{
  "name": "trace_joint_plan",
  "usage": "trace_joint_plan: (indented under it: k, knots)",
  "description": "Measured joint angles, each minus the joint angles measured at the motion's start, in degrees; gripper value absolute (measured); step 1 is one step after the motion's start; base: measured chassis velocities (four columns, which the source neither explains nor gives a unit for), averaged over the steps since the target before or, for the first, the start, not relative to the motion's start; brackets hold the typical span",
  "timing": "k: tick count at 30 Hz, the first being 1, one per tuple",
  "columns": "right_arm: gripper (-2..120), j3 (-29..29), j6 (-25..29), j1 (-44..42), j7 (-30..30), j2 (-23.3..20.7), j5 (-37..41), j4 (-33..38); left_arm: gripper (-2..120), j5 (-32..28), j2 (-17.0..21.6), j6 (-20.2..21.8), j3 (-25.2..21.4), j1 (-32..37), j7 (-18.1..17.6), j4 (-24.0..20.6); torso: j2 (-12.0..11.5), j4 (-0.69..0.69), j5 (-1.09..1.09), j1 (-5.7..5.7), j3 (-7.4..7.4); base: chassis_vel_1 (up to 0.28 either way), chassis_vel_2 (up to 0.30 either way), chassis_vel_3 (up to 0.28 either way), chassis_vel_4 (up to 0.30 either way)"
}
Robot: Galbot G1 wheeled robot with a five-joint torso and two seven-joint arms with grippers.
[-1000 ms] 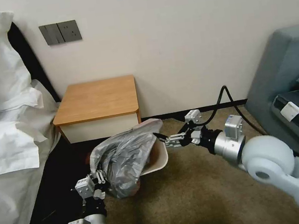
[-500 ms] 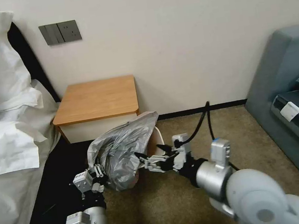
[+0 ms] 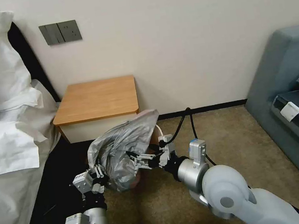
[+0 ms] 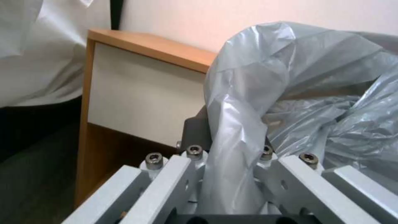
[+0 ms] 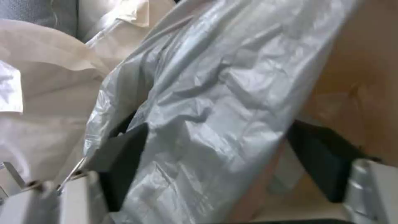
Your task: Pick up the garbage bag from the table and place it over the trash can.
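The small square orange-brown wooden nightstand (image 3: 97, 103) stands at frame centre-left against the wall. Below it, at centre, the crinkled silvery-grey translucent plastic garbage bag (image 3: 123, 148) drapes over the cream-beige plastic trash can (image 3: 158, 130) on the brown carpeted floor (image 3: 218, 132).

Pale grey arms (image 3: 226, 193), silver wrists, black cables (image 3: 191, 121).
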Motion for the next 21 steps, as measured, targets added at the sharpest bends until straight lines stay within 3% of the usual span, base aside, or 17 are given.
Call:
trace_joint_plan:
  k: [5,16,21]
  knots:
    - [65,0.2,0.0,-0.4,-0.7,-0.4,-0.8,0.8,7,0.0,0.1,0.0,0.0,0.2,0.0,0.0,0.0,0.0,0.0,0.0,0.0,0.0,0.0,0.0,0.0]
    - [20,0.5,0.3,-0.9,-1.3,-0.6,-2.3,1.4,7,0.1,0.0,-0.1,0.1,0.2,-0.2,0.4,0.0,0.0,0.0,0.0,0.0,0.0,0.0,0.0,0.0]
    - [7,0.4,0.3,-0.8,-1.4,-0.6,-2.7,1.4,7,0.1,0.0,-0.2,0.1,0.2,-0.2,0.3,0.0,0.0,0.01,0.0,0.0,0.0,0.0,0.0,0.0]
